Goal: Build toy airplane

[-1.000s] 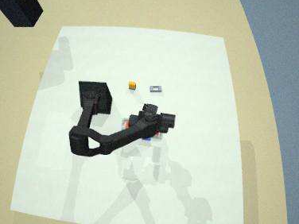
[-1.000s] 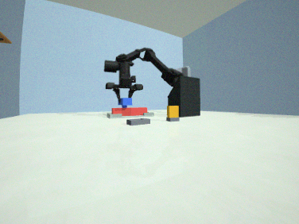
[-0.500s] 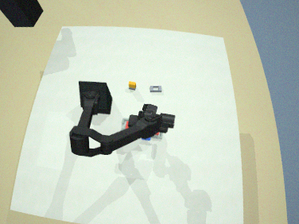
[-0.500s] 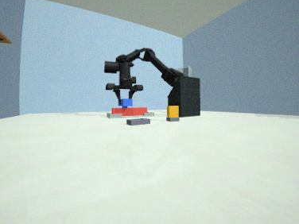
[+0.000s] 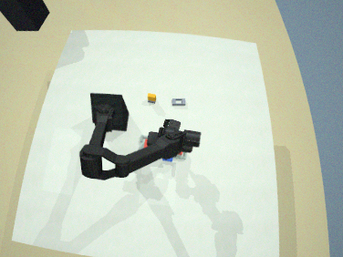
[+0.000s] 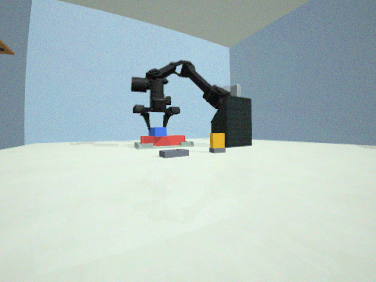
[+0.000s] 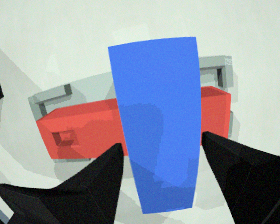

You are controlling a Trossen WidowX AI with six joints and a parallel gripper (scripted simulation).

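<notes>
The red fuselage (image 5: 146,143) (image 6: 175,140) (image 7: 90,127) lies in the pale grey-green cradle (image 6: 189,144) (image 7: 92,85), and looks level. The blue wing (image 5: 167,159) (image 6: 158,132) (image 7: 160,90) lies across the top of the fuselage. It hides the wing socket and its own tab. My gripper (image 6: 157,127) (image 7: 163,143) is open, with one finger on each side of the wing and a narrow gap at each side. The tail socket (image 7: 64,138) in the fuselage is empty. The yellow tail fin (image 5: 151,97) (image 6: 217,140) stands upright in a small grey holder (image 6: 217,150).
An empty grey holder (image 5: 173,102) (image 6: 174,153) lies beside the fin's holder, apart from the cradle. The black arm base (image 5: 109,111) (image 6: 239,121) stands to one side, and the arm reaches over the cradle. A dark block (image 5: 24,6) shows at the top left corner of the top view.
</notes>
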